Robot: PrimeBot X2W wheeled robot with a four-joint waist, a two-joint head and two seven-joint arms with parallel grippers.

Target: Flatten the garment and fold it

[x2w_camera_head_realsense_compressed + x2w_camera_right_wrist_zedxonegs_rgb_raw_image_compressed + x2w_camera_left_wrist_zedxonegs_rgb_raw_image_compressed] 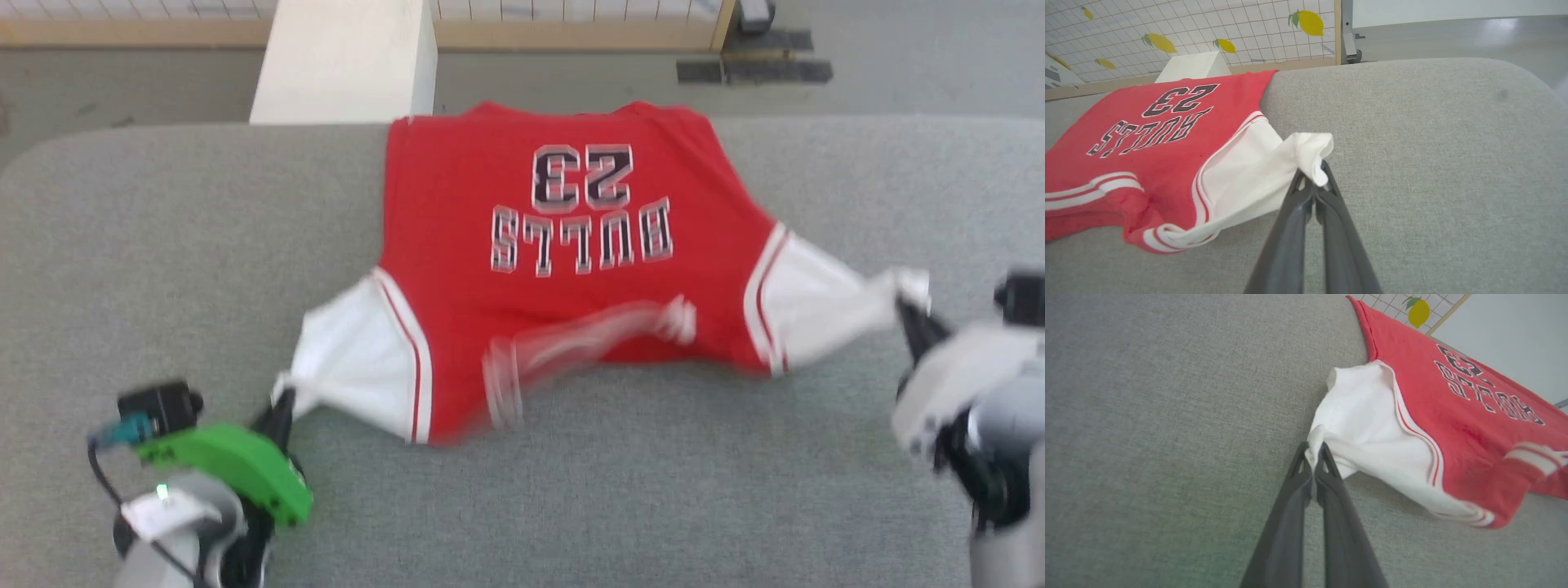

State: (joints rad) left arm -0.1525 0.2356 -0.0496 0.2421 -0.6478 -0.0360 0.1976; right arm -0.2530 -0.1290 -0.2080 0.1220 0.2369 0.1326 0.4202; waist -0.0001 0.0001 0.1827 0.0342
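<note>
The red shirt (563, 278) is laid print-up on the grey surface (163, 245). One white sleeve tip is pinched in the closed left hand (1314, 451), the other in the closed right hand (1312, 173).

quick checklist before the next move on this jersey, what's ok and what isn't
1. Left gripper shut on the left sleeve tip: ok.
2. Right gripper shut on the right sleeve tip: ok.
3. Print facing up: ok.
4. Garment lying flat: not ok. The collar trim and near edge are rumpled and lifted.
5. Hem fully on the grey surface: not ok. It reaches over the far edge.
6. Sleeves pulled evenly: cannot tell, because the head view is blurred.
</note>
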